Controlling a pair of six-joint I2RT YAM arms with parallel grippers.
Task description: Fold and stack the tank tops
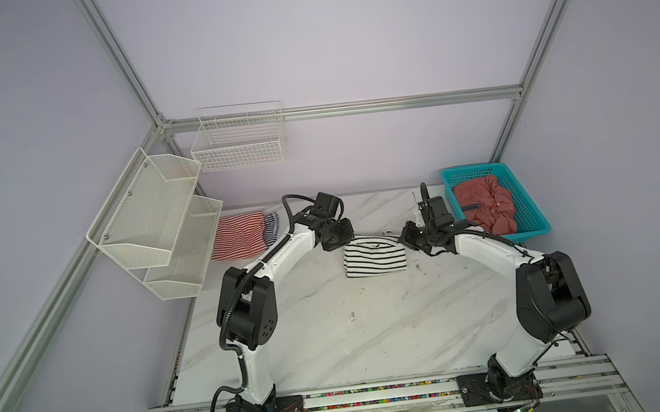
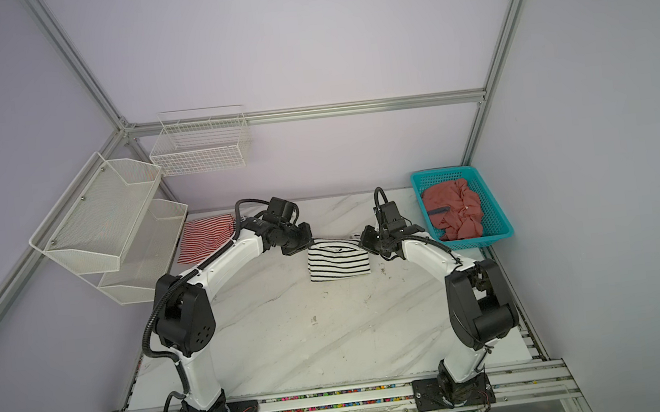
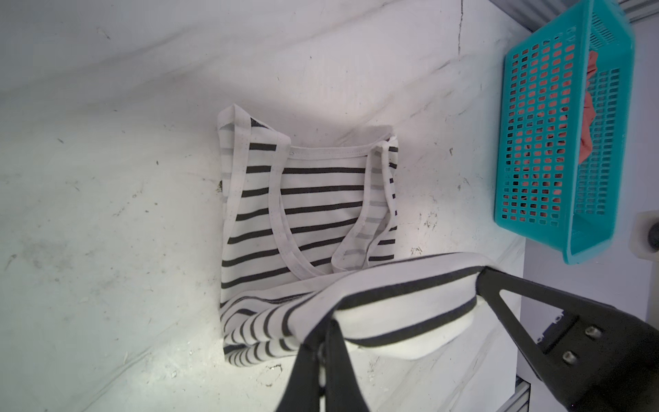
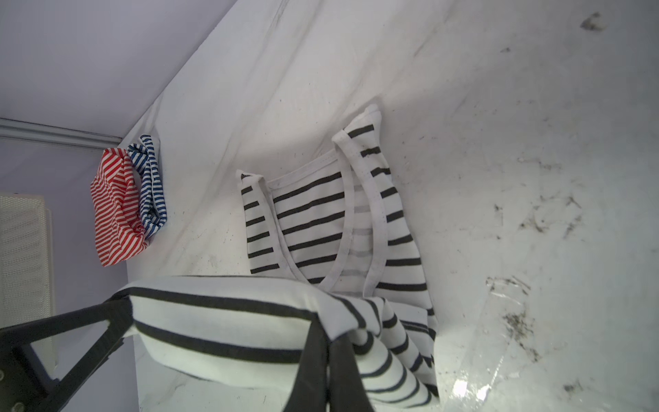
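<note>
On the marble worktop [image 1: 333,332], the left tool [image 3: 326,351] and right tool [image 4: 330,356] each clamp the raised hem of the black-striped tank top [image 1: 375,258], likely to fold it over.

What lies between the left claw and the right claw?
The white black-striped tank top: its gripped edge stretches from left claw to right claw, shown in both top views.
</note>
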